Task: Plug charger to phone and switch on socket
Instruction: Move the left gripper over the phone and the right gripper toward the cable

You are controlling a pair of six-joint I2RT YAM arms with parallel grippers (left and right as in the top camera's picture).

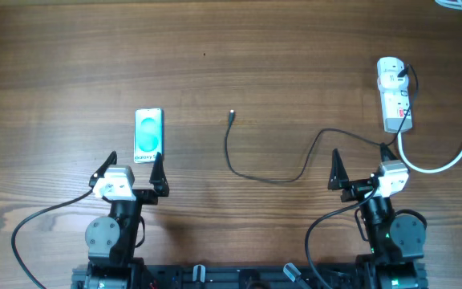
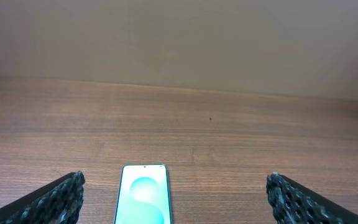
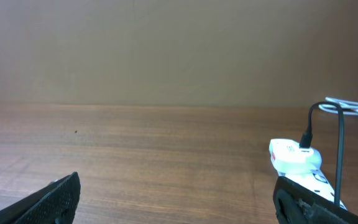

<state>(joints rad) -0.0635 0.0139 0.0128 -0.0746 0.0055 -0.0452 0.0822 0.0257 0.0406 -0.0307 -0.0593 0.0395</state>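
Both arms sit at the near edge of the desk (image 1: 215,56). On the overhead view the left jaws are spread wide and hold nothing. The phone (image 1: 149,135) lies flat and screen-up just beyond them, its near end level with the tips and closer to the right-hand finger (image 1: 158,170). My left wrist view agrees: the phone (image 2: 143,198) lies between the two dark fingers (image 2: 58,202), left of centre and touching neither.

The right jaws are also wide apart and empty. The right wrist view shows only bare wood between the fingers (image 3: 55,202).

The socket (image 1: 393,95) lies at the far right of the desk, lengthwise away from me, beyond the right arm. Its white cord (image 1: 447,164) loops off its near end and runs up the right edge. On the right wrist view the socket (image 3: 294,155) sits behind the right-hand finger, with a black plug standing in it.

The charger (image 1: 263,178) trails from the socket, passes close by the right arm's outer finger, dips in a loose curve across the middle of the desk and ends in its plug tip (image 1: 231,115). That tip lies loose on the wood, well apart from the phone and to its right. I cannot read the switch position from here.
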